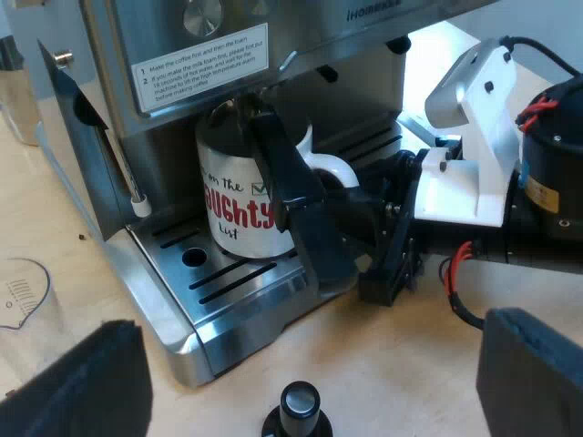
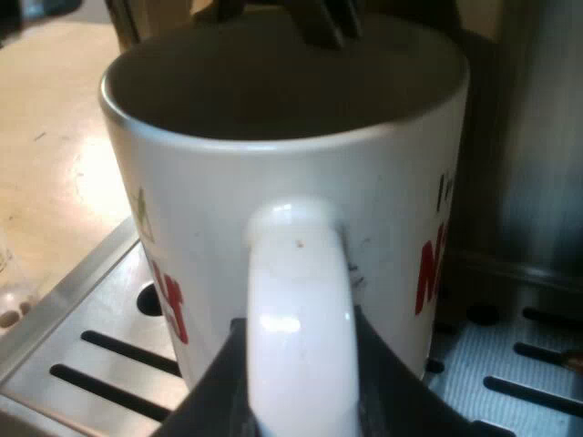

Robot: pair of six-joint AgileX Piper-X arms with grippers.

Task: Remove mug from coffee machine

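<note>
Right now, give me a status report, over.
Left gripper open, near black-knobbed tamper. Right gripper shut on handle of white ceramic mug. Mug sits on steel drip tray; dark spout close above rim.

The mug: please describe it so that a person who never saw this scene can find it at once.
Find the steel espresso machine. On its slotted metal drip tray stands a white ceramic mug. Only it carries red and black lettering and a white loop handle.

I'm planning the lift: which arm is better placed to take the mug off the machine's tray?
Right. The right gripper is shut on the handle of the mug. The left gripper hangs open, back from the machine, near the tamper.
</note>
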